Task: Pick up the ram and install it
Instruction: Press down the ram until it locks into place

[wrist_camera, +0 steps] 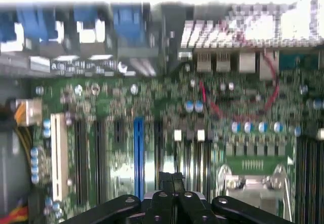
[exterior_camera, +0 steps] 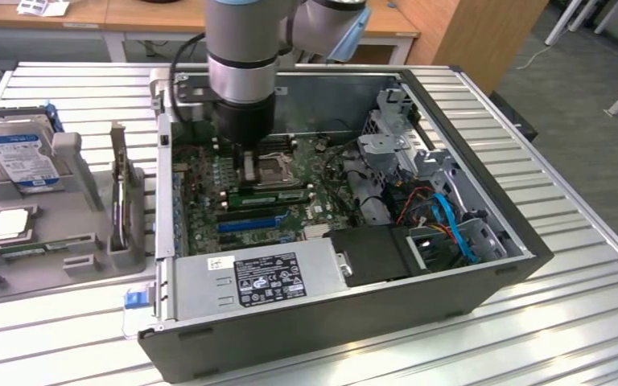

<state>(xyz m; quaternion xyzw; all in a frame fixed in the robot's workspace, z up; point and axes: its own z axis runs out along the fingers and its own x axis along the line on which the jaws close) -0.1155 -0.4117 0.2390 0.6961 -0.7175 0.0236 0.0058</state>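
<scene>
Claw shut and empty over the board; ram in a slot inside the case.

Your case (exterior_camera: 470,241) sits on the worktop (exterior_camera: 588,322). The claw (wrist_camera: 172,183), fingers pressed together on nothing, hangs inside the case. What looks like the ram (exterior_camera: 28,248) stands in a slot on the board inside the case, just below the claw in the exterior view, long axis roughly across that view.
</scene>
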